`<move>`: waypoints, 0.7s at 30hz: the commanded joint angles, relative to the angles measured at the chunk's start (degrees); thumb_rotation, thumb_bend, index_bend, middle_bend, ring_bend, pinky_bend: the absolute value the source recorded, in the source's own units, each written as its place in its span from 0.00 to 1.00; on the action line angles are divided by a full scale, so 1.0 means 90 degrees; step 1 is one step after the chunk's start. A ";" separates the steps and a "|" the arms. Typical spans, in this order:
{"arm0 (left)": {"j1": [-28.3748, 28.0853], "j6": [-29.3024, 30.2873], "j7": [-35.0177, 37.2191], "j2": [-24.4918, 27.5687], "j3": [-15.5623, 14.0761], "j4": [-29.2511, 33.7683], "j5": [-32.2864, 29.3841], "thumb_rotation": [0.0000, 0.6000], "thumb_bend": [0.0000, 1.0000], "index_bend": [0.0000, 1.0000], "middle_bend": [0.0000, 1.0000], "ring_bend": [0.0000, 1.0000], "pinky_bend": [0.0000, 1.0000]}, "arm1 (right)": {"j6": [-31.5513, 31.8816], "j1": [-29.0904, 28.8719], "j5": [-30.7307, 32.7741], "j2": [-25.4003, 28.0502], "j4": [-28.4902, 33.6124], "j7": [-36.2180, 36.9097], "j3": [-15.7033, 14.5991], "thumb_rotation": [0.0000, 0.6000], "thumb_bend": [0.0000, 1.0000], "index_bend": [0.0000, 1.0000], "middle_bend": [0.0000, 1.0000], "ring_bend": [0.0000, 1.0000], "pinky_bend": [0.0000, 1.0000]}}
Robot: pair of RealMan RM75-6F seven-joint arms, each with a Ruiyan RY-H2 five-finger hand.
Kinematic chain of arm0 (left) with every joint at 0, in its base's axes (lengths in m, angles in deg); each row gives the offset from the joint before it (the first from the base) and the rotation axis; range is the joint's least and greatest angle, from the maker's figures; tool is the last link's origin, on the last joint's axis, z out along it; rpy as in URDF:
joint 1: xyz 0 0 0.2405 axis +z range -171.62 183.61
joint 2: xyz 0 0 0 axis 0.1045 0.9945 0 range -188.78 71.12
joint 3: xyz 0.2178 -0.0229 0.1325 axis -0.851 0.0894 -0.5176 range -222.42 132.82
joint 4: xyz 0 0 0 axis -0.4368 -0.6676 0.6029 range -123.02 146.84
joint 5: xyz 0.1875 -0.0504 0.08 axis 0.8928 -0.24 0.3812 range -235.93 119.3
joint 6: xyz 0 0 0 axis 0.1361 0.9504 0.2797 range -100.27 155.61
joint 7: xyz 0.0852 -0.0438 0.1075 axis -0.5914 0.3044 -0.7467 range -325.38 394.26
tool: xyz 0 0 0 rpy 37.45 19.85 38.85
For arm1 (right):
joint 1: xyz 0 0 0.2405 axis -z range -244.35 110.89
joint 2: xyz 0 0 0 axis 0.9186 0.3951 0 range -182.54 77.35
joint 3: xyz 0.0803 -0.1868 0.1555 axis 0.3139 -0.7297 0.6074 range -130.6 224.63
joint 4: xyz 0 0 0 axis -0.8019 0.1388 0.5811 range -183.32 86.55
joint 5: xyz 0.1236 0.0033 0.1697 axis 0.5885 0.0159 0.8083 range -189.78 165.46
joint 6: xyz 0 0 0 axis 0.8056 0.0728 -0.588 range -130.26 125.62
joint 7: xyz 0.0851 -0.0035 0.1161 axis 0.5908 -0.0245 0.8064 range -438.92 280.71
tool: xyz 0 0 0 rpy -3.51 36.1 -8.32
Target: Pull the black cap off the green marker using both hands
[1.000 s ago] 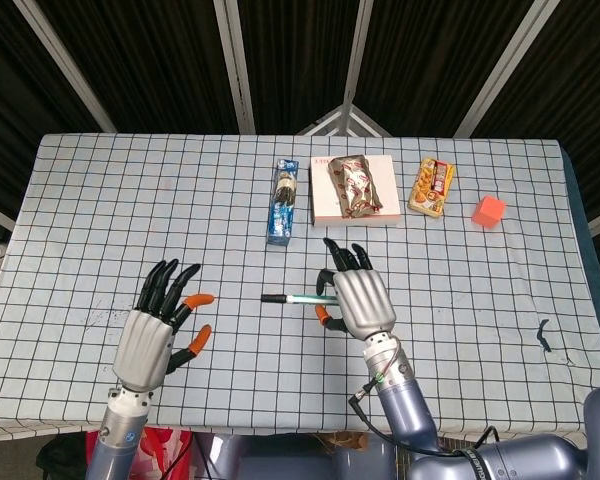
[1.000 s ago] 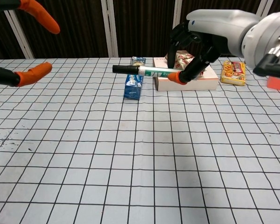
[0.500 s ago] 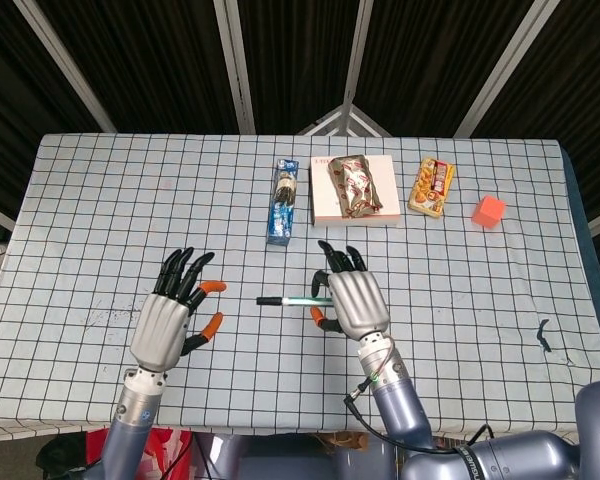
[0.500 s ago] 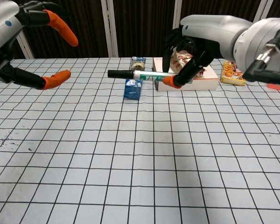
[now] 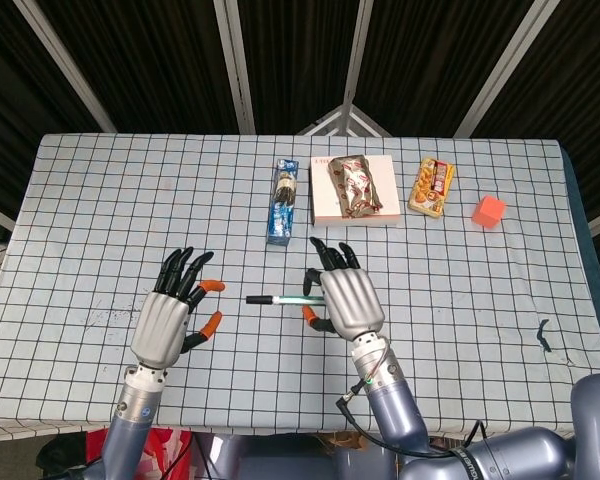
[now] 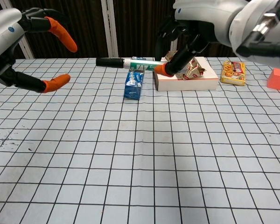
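The right hand [image 5: 346,301] pinches the green marker [image 5: 298,299] level above the desk [image 5: 100,190], toward its front edge, black cap [image 5: 260,299] pointing at the left hand [image 5: 168,322]. That hand hovers apart from it, fingers spread, holding nothing.

Marker [image 5: 285,299] held level above table [image 5: 100,200] by right hand [image 5: 344,301]; cap [image 5: 258,298] at its left end. Left hand [image 5: 170,317] to the left, apart from cap. Far side, left to right: tube box [image 5: 283,200], flat box [image 5: 353,190] with packet [image 5: 356,182] on it, snack box [image 5: 431,186], cube [image 5: 488,211].
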 commanded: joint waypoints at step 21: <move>-0.0137 0.0188 0.0127 -0.0222 -0.0091 -0.0159 0.0078 1.00 0.42 0.44 0.12 0.00 0.00 | 0.0232 -0.0628 0.0312 -0.0687 -0.0182 -0.0272 0.0198 1.00 0.56 0.74 0.07 0.15 0.07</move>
